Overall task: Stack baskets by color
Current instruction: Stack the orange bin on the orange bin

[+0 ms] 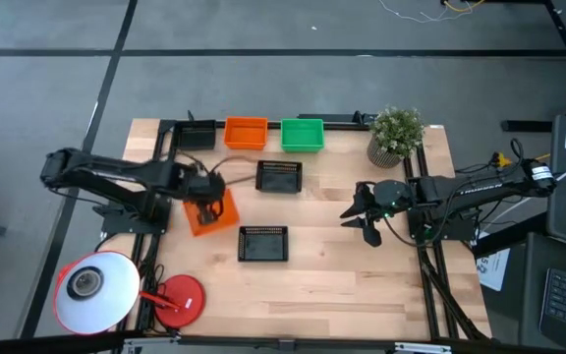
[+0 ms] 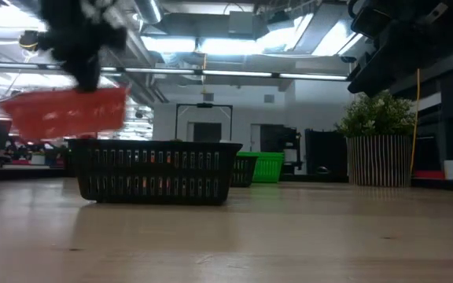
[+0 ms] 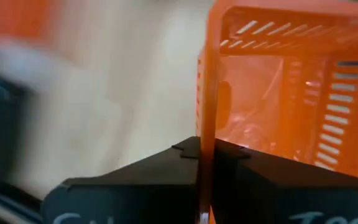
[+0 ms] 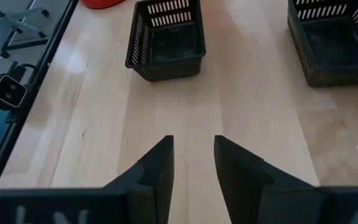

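Two black baskets (image 1: 263,243) sit on the pale wood desk (image 1: 362,285); left gripper (image 1: 205,202) fingers clamp an orange basket (image 1: 210,214) aloft; right gripper (image 1: 355,213) fingers parted, empty; fluorescent-lit lab behind.

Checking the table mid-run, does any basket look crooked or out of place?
Only the orange basket: it sits askew to the others, lifted off the table, its wall pinched in the left end effector.

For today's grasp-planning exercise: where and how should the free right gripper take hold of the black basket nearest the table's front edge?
Grip one thin wall of the front black basket, probably coming from above. It sits upright with its mouth open, so one finger can drop inside the rim and one outside. The right gripper hovers open to its right, so the right-hand short wall looks nearest. The left gripper pinches the orange basket this way.
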